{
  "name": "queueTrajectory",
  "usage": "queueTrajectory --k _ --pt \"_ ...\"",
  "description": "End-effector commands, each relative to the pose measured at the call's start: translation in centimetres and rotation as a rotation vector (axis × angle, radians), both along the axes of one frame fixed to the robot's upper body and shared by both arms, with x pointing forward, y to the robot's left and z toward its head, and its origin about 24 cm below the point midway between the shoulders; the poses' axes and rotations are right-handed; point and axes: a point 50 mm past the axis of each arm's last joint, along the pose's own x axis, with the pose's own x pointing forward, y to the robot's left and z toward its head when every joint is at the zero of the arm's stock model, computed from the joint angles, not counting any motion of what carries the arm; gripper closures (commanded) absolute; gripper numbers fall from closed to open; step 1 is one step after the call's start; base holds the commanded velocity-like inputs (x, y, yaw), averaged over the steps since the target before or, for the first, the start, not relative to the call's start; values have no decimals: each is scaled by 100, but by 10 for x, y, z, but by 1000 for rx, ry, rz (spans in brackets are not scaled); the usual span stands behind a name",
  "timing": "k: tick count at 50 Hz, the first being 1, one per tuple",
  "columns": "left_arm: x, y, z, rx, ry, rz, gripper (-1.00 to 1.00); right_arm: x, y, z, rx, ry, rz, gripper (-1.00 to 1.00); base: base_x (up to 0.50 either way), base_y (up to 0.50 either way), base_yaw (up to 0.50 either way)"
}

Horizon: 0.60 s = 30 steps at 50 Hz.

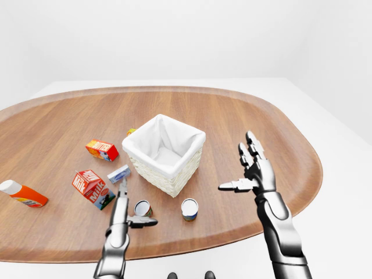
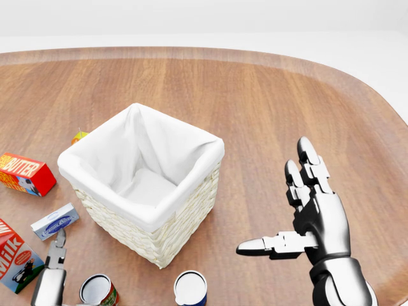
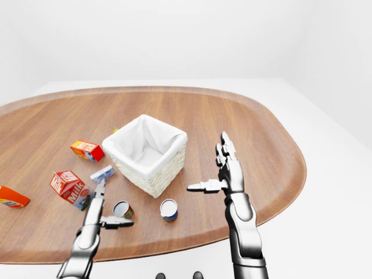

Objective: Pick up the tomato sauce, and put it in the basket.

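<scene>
The tomato sauce, a small can with a red and green label (image 1: 143, 208), lies on the wooden table below and left of the white-lined wicker basket (image 1: 168, 181). My left hand (image 1: 132, 204) is open just left of the can: the fingers point up and the thumb reaches under it, not closed round it. My right hand (image 1: 238, 165) is open and empty, hovering right of the basket with the thumb pointing left. The basket looks empty in the head view (image 2: 153, 237).
A blue-labelled can (image 1: 189, 209) stands right of the tomato can. A milk carton (image 1: 93, 188), a small blue-white box (image 1: 119, 173), a butter box (image 1: 102, 150) and an orange bottle (image 1: 23, 194) lie to the left. The table edge (image 1: 192, 247) runs close below the cans.
</scene>
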Motion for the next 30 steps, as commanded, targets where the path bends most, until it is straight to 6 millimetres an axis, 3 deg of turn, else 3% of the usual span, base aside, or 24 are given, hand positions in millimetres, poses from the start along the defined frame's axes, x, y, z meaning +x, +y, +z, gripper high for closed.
queueTrajectory --k 1,30 --pt "0 5 -4 0 6 15 -100 -1 0 -1 -1 3 2 -100 0 0 0" --pt "4 8 -17 -5 60 38 -100 0 2 -5 -4 20 5 -100 0 0 0"
